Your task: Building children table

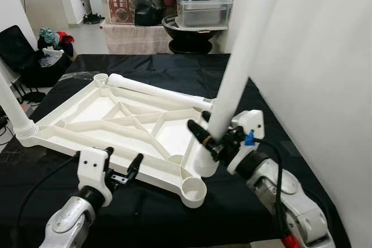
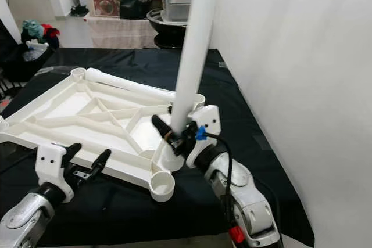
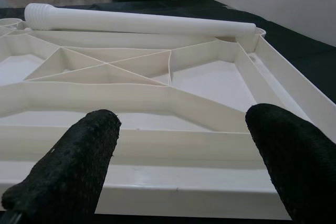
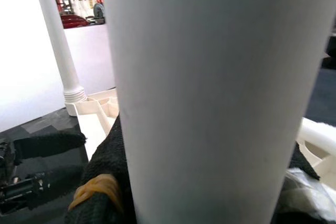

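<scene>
Tilt is the worry: the right hand [image 1: 204, 136] is clenched on the leg [image 1: 238, 68], held beside the empty socket at the near right corner of the upturned tabletop [image 1: 116, 117] on the black counter [image 1: 174, 68], and it could jam. Left hand [image 1: 122, 169] hovers released near the front edge. Left wrist view shows a spare leg [image 3: 142, 23] lying along the far rim.

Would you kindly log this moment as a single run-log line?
right gripper: shut on upright table leg at tabletop corner | left gripper: open, near tabletop edge | spare leg: lying on tabletop
</scene>
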`<state>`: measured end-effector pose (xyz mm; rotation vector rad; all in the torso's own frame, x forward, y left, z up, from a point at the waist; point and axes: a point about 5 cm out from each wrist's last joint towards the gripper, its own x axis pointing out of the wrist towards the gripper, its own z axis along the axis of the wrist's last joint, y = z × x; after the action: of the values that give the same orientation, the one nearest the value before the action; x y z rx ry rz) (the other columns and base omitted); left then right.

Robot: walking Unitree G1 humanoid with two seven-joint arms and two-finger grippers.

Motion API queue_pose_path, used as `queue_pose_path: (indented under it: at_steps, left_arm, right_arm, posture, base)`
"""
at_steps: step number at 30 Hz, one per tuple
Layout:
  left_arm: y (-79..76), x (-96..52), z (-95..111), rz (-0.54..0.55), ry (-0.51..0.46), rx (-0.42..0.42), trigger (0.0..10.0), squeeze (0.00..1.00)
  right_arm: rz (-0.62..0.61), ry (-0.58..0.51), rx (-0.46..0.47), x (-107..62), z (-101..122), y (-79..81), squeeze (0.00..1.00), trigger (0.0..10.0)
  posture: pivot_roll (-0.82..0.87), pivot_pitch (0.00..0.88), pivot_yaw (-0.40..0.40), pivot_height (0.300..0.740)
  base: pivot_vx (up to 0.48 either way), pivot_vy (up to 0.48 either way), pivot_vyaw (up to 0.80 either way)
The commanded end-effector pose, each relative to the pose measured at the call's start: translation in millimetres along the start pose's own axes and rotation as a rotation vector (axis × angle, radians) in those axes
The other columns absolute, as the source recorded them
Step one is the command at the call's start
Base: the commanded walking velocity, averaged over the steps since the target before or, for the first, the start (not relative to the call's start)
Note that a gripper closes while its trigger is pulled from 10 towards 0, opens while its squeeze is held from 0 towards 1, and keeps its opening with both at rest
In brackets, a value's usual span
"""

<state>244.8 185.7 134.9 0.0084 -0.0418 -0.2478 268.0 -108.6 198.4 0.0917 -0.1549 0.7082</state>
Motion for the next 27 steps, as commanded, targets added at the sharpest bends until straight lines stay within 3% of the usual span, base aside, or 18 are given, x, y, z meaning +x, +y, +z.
queue_pose_path:
  at_steps: [1, 6, 13, 27]
  left_arm:
    - [-0.9, -0.1, -1, -0.007, 0.016, 0.019, 10.0, 0.0]
    - [-4.2, 3.4, -5, -0.011, 0.028, 0.021, 10.0, 0.0]
    - [-4.6, 6.5, -4, -0.02, 0.022, 0.021, 10.0, 0.0]
    - [-4.0, 11.8, -3, -0.017, 0.016, 0.027, 10.0, 0.0]
  right_arm:
    - [0.014, -0.003, 0.01, -1.7, -1, 2.7, 0.0, 0.0]
    - [0.037, -0.014, 0.042, -9.1, -3, 6.9, 0.0, 0.0]
    - [0.018, 0.02, 0.011, -2.9, -28, 5.7, 0.0, 0.0]
    - [0.023, 0.022, 0.026, 5.5, -40, 7.4, 0.0, 0.0]
  posture:
    - [0.09, 0.0, -0.041, 0.74]
    - [0.08, 0.0, -0.033, 0.74]
    - [0.1, 0.0, -0.039, 0.74]
    - [0.12, 0.0, -0.044, 0.74]
  base:
    - [0.0, 0.0, 0.0]
    - [0.0, 0.0, 0.0]
    - [0.0, 0.0, 0.0]
    - [0.0, 0.0, 0.0]
